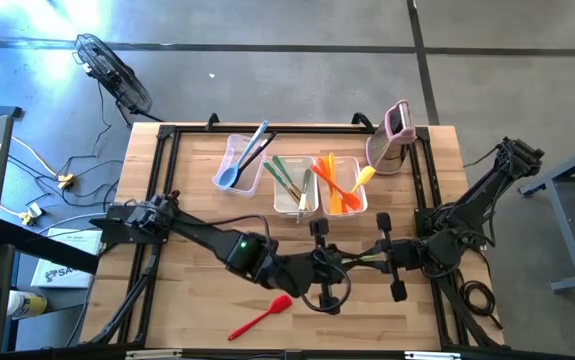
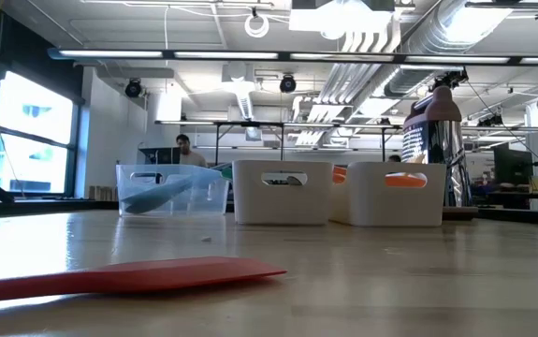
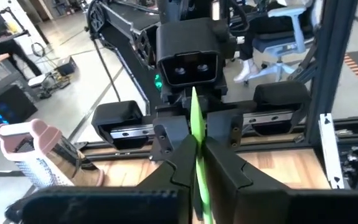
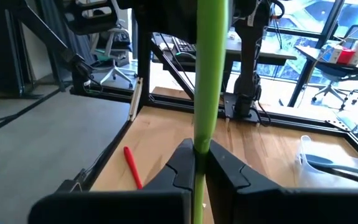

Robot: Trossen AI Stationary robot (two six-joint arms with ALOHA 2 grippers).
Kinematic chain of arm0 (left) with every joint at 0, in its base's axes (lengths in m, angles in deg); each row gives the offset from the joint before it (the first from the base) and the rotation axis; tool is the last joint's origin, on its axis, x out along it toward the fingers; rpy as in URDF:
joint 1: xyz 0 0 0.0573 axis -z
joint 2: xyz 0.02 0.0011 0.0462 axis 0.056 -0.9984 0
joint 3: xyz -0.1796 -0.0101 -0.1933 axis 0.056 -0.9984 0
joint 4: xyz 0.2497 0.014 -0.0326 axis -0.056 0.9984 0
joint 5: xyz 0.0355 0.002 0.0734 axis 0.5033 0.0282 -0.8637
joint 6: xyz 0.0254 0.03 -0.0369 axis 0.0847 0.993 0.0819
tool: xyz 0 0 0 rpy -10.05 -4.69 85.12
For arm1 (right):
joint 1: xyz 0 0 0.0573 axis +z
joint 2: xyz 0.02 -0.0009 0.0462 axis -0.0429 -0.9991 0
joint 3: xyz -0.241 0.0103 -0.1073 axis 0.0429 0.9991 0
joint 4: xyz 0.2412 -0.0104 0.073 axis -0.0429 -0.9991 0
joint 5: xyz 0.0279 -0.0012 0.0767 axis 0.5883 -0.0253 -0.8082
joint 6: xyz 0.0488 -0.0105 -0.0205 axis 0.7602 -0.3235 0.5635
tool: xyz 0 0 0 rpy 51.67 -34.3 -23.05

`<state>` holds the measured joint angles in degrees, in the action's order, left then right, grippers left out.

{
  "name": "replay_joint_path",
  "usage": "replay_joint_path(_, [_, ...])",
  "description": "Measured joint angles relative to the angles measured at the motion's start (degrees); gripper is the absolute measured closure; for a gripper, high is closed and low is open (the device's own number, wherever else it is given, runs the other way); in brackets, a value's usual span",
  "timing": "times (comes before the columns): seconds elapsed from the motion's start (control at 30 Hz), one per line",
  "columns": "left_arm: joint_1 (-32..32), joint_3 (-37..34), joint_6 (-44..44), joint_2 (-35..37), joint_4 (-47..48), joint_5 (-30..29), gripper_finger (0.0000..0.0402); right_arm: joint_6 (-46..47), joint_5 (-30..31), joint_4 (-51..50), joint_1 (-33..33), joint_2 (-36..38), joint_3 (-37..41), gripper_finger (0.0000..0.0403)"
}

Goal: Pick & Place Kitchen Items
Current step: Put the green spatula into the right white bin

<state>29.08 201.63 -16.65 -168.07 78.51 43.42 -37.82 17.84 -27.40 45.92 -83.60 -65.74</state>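
Observation:
A slim green utensil [image 1: 355, 259] hangs level in the air over the table's near middle, held between my two grippers, which face each other. My left gripper [image 1: 339, 263] comes from the left and is shut on one end [image 3: 196, 134]. My right gripper [image 1: 367, 259] comes from the right and is shut on the other end [image 4: 208, 74]. A red spatula [image 1: 262, 317] lies flat on the table near the front edge; it also shows in the low view [image 2: 128, 278] and the right wrist view [image 4: 132, 167]. My left gripper pinches the green utensil's shaft [image 3: 195, 146] between its two fingers. The fingers are about level, come from the table's left and lie along the shaft. The utensil is clear of the table. My right gripper pinches the green shaft [image 4: 200, 149] between its two fingers. They are about level, come from the table's right and lie along the shaft. The rest of the utensil reaches forward toward my left gripper, clear of the table.
One clear tub and two white tubs stand in a row at the back: one with a blue utensil [image 1: 239, 165], one with green ones [image 1: 292, 187], one with orange and yellow ones [image 1: 340, 187]. A pink-and-white upright gadget [image 1: 392, 135] stands at the back right. A black frame [image 1: 162, 180] edges the table.

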Motion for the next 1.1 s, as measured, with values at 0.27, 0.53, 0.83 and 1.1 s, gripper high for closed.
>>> replay_joint_path(0.27, [0.0, 0.0, 1.5, 0.0, 2.2, -1.2, 0.033, 1.9, 0.3, -2.3, 0.0, 0.0, 0.0, 0.0396])
replay_joint_path(0.53, [0.0, 0.0, 1.5, 0.0, 7.4, -4.3, 0.025, 5.8, 3.0, -6.7, 1.3, 0.0, 0.0, 0.0397])
replay_joint_path(0.83, [0.0, 0.0, -2.0, 0.0, 21.1, -13.6, 0.0231, 27.6, 14.7, -28.6, 5.0, 1.0, 0.0, 0.0397])
replay_joint_path(1.1, [0.0, 0.0, -23.6, 0.0, 44.3, -8.8, 0.0231, 48.4, 15.2, -47.6, -2.1, 8.8, 0.0, 0.0398])
